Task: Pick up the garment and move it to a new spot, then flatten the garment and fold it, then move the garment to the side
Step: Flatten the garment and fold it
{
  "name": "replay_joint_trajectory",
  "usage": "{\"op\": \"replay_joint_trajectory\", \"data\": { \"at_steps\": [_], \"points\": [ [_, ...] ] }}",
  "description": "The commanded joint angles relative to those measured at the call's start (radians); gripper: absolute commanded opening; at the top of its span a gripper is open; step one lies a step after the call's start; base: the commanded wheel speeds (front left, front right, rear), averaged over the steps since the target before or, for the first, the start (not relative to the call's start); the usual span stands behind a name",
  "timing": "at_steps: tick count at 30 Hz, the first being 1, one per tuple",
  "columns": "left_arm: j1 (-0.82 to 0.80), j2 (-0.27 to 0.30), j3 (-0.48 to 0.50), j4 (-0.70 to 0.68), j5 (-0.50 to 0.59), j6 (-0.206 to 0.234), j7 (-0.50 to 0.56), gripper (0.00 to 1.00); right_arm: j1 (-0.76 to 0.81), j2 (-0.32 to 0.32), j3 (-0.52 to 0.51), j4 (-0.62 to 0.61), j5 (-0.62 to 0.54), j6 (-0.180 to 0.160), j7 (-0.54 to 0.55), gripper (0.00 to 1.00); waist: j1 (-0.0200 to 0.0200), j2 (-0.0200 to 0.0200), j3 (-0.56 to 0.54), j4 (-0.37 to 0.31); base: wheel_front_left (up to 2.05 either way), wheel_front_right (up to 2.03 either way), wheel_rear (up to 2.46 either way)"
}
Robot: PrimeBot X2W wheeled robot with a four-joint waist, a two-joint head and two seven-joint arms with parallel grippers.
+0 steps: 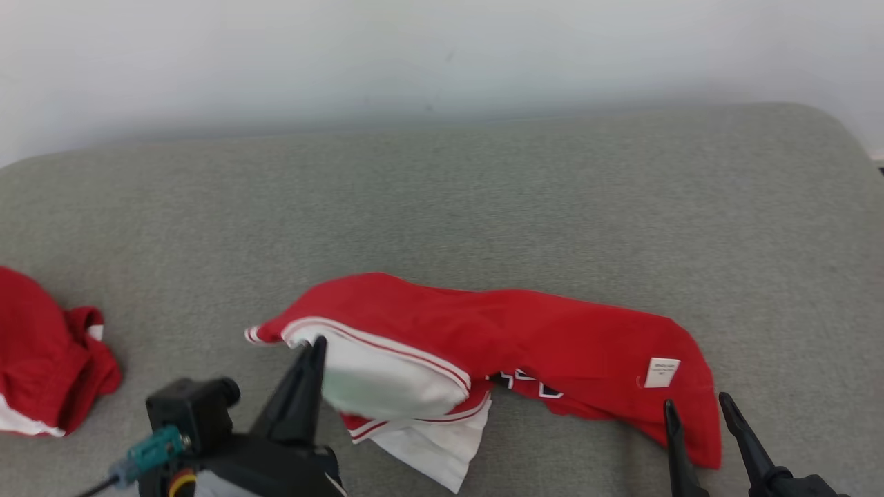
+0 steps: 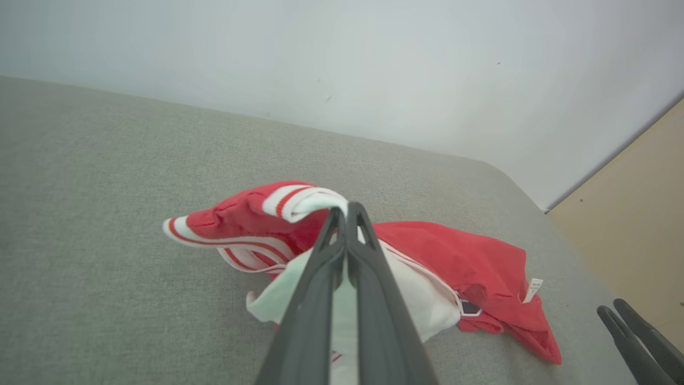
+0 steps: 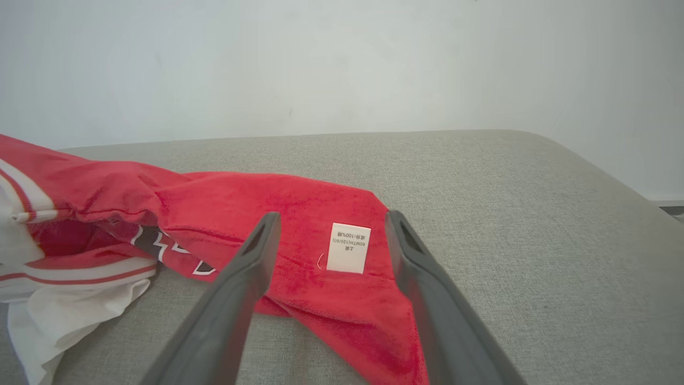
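Red garment (image 1: 552,331) with white striped trim (image 1: 387,343), white label (image 1: 661,373).

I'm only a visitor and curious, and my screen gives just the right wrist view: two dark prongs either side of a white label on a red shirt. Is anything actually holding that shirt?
Observer: Yes. At its far end the left gripper is shut on the garment, pinching its red-and-white striped edge.
Operator: Is it the only piece of clothing on that grey cushion?
Observer: No. A second red garment lies crumpled at the cushion's left end, apart from this one.
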Motion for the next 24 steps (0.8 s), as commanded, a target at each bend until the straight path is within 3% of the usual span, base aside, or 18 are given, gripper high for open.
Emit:
{"op": "replay_joint_trajectory", "data": {
  "at_steps": [1,8,12,16,24],
  "points": [
    [0.034,-0.01,-0.01,-0.037,-0.013,0.008,0.015,0.0,-0.004,0.001,-0.003,-0.002,-0.001,-0.002,-0.003,1.0,0.0001,0.0,0.013,0.043,0.0,0.0,0.0],
    [0.169,-0.008,-0.041,-0.215,-0.041,0.063,0.107,0.0,-0.006,0.001,-0.014,-0.005,-0.006,-0.002,-0.005,1.0,0.0001,0.0,0.034,0.083,0.0,0.0,0.0],
    [0.232,0.006,-0.025,-0.226,-0.049,0.105,0.158,0.0,-0.014,0.001,-0.014,-0.008,-0.012,-0.002,-0.005,1.0,0.0001,0.0,0.043,0.09,0.0,0.0,0.0],
    [0.249,0.011,0.016,-0.11,-0.054,0.138,0.162,0.0,-0.023,0.001,-0.006,-0.006,-0.014,-0.002,-0.006,1.0,0.0001,0.0,0.049,0.084,0.0,0.0,0.0],
    [0.106,0.036,0.063,0.211,0.032,0.141,0.018,0.0,-0.036,0.0,0.012,0.001,-0.011,-0.002,-0.006,1.0,0.0001,0.0,0.044,0.047,0.0,0.0,0.0]
  ]
}}
